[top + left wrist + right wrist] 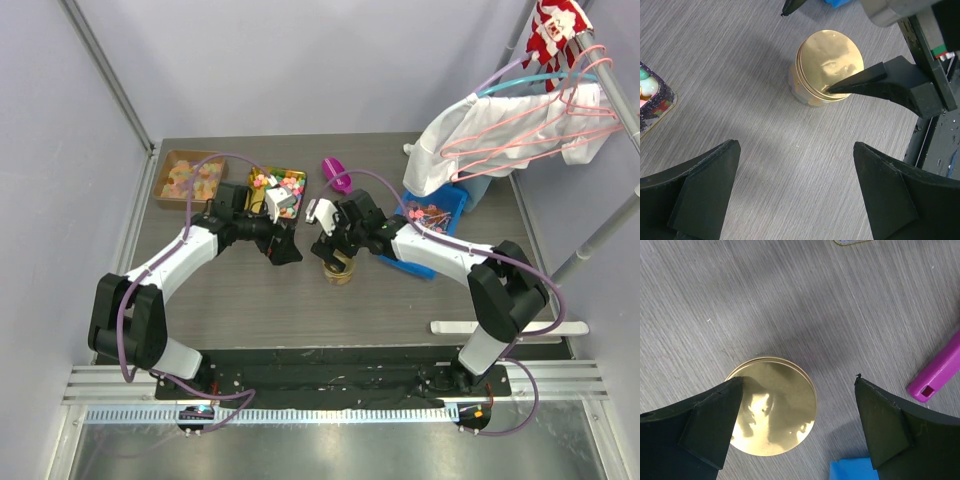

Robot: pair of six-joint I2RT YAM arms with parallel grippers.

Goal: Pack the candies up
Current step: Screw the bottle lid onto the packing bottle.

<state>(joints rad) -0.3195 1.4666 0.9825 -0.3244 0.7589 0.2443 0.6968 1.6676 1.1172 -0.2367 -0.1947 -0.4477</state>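
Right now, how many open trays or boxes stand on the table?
3. A brown tray at the far left, a yellow-rimmed tray just right of it, and a blue box further right, partly behind the hanging white cloth. That cloth may hide more.

Jar lid [829, 65]: shiny gold, mirror-like. Table [790, 300]: grey, fine streaked grain. My left fingers [695, 190] and right fingers [890, 425]: matte black. Plastic tool [935, 372]: magenta. Box [850, 471]: bright blue. Candies [192, 178]: orange, yellow, pale whitish mix.
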